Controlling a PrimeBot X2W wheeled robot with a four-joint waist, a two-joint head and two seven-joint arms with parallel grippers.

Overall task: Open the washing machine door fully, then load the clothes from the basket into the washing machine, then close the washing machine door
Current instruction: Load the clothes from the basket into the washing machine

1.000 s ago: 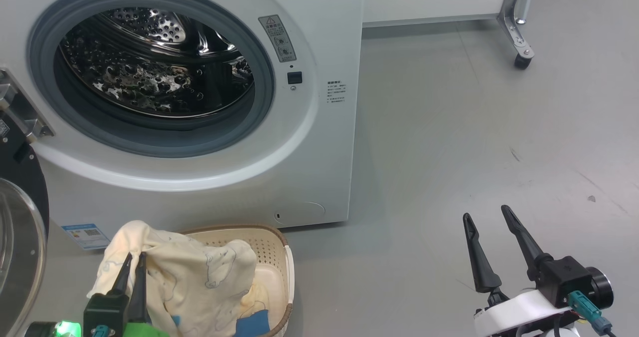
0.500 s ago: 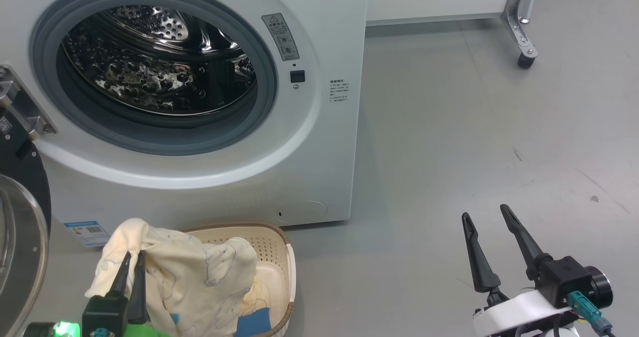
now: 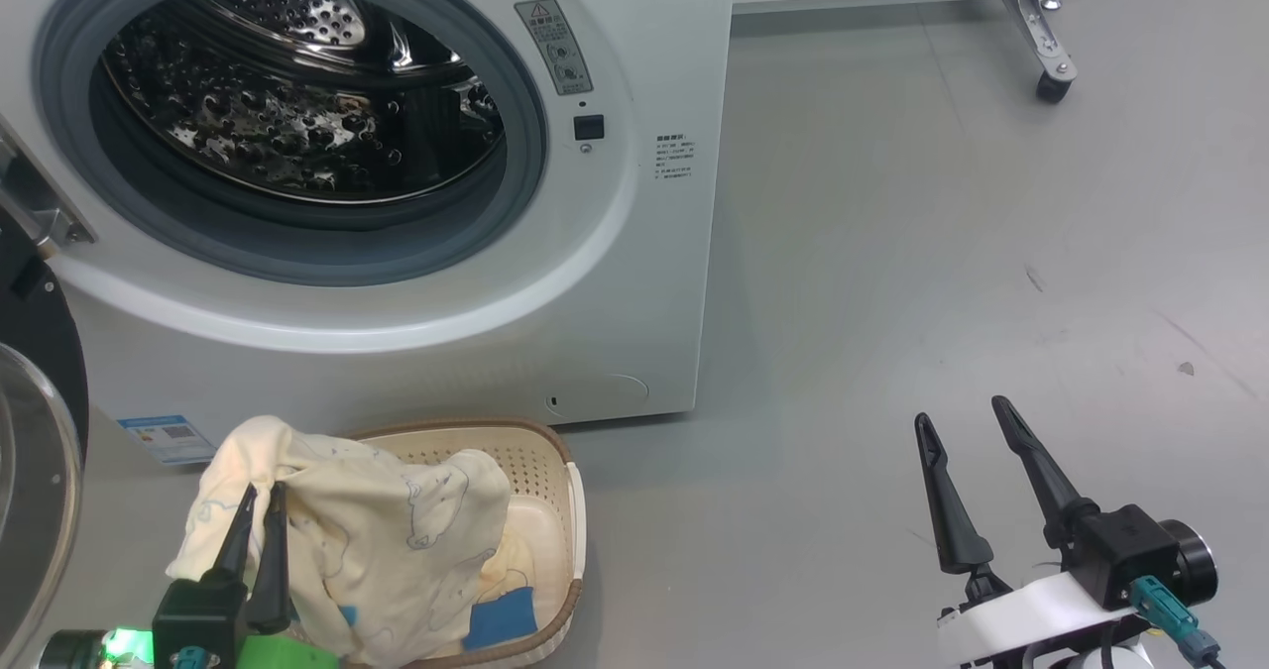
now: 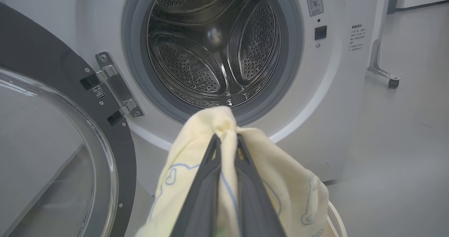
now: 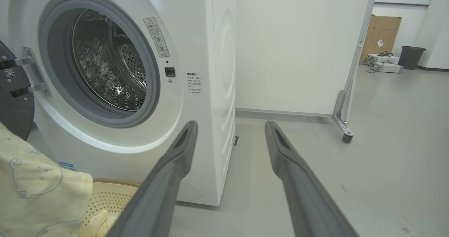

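White wheeled panel [image 5: 298, 47], cardboard box [image 5: 380, 33], dark bin [image 5: 411, 57] beyond.

Everything is carried by a smooth grey floor [image 3: 892, 253]. The white front-loading washing machine [image 3: 634, 282] is stood on it at the left. The cream perforated basket [image 3: 543, 471] is set on the floor just before the machine's lower front; whether the two touch cannot be told. Beyond the machine, well apart from the basket, a metal leg is rested on the floor by its black caster [image 3: 1051, 86], and a white partition panel [image 5: 298, 47] is borne by it. A few dark scuffs [image 3: 1033, 278] are marked on the bare floor. Far off, a cardboard box [image 5: 380, 37], a dark bin [image 5: 410, 57] and low white boxes [image 5: 384, 63] are placed by the wall.
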